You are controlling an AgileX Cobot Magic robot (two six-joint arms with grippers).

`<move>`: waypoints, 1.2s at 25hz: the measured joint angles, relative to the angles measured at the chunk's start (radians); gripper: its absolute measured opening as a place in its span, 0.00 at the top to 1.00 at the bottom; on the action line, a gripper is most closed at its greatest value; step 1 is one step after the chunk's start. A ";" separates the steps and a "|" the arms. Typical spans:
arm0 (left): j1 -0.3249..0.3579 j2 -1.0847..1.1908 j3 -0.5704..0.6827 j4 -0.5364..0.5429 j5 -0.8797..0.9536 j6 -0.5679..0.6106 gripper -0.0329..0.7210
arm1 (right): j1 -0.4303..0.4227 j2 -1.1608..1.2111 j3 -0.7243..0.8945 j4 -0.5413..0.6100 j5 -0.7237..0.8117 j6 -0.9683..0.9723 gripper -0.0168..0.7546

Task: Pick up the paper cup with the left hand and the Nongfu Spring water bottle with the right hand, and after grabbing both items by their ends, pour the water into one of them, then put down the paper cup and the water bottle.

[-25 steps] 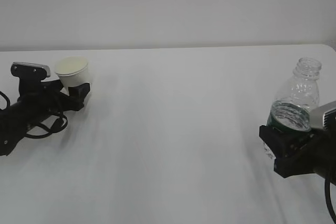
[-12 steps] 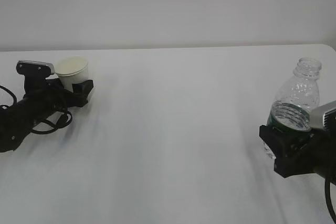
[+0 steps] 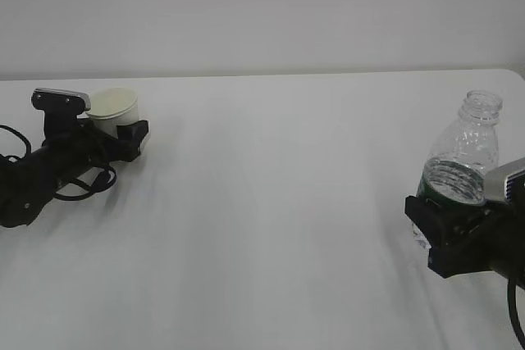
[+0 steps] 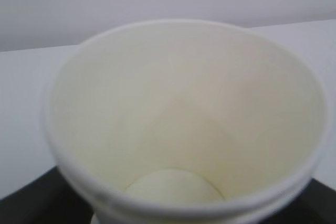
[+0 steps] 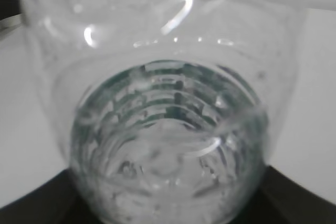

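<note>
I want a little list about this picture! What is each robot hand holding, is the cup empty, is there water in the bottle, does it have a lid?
left hand: open around the lower part of the paper cup, far left of the table
paper cup inside: looks empty and dry in the left wrist view
right hand: clamped on the lower part of the Nongfu Spring water bottle, far right
bottle lid: none, the neck is open
water: partly fills the bottle
pouring: not begun; cup and bottle are far apart

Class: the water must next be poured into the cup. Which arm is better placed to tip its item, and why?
The right hand: it grips the open water bottle, which still contains water. The left hand is still open around the empty paper cup.
</note>
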 joint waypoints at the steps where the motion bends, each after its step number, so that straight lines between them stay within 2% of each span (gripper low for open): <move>1: 0.000 0.000 -0.003 0.002 0.000 0.000 0.17 | 0.000 0.000 0.000 0.000 0.000 0.000 0.40; 9: 0.000 0.000 -0.003 0.007 0.002 -0.001 0.23 | 0.000 0.000 0.000 0.000 0.000 0.000 0.40; 16: 0.000 0.000 -0.003 0.096 0.002 -0.002 0.24 | 0.000 0.000 0.000 0.000 0.000 0.000 0.40; 23: 0.000 0.000 0.092 0.130 -0.101 -0.008 0.26 | 0.000 0.000 0.000 0.000 0.000 0.000 0.40; 30: 0.000 0.000 0.108 0.119 -0.114 -0.011 0.26 | 0.000 0.000 0.000 0.000 0.000 0.000 0.40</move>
